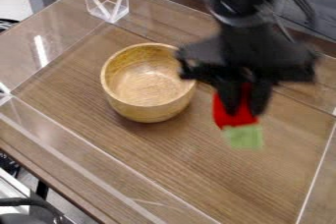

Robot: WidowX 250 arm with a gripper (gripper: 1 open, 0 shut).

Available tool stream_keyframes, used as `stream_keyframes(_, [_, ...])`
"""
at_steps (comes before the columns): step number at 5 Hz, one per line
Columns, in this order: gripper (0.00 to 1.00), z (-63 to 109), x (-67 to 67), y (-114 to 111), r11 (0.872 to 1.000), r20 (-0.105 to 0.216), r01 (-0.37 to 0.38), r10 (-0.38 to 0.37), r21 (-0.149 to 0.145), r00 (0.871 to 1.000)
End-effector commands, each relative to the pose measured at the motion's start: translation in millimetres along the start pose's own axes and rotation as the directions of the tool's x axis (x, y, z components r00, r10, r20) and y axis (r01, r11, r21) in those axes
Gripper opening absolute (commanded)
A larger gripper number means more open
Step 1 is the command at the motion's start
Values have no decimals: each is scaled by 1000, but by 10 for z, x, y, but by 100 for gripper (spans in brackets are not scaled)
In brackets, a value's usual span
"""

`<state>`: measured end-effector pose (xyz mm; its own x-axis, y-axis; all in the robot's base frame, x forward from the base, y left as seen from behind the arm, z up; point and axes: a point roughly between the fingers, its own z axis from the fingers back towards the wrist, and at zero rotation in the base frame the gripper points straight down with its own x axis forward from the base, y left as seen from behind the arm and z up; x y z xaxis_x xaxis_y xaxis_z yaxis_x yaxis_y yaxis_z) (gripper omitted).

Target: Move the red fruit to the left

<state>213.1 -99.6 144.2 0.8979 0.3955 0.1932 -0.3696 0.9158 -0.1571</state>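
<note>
The red fruit [233,111] hangs above the wooden tabletop to the right of the wooden bowl [148,81], its green leafy cap [245,137] pointing down. My black gripper [238,98] comes down from above and is shut on the fruit's upper part. The fruit is clear of the bowl's right rim, but the gripper's left side overlaps it in view. The arm hides the table directly behind it.
Clear plastic walls [53,120] fence the wooden tabletop [118,159] on the left, front and right. A small clear plastic stand [108,5] sits at the back left corner. The bowl holds nothing that I can see.
</note>
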Motion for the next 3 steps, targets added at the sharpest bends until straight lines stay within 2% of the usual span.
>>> stream_keyframes(1, [0, 116, 320, 273, 997, 60, -70, 71, -14, 996])
stream_keyframes(2, [0, -48, 385, 160, 995, 60, -96, 97, -16, 993])
stream_keyframes(3, [0, -152, 504, 153, 991, 61, -130, 131, -21, 990])
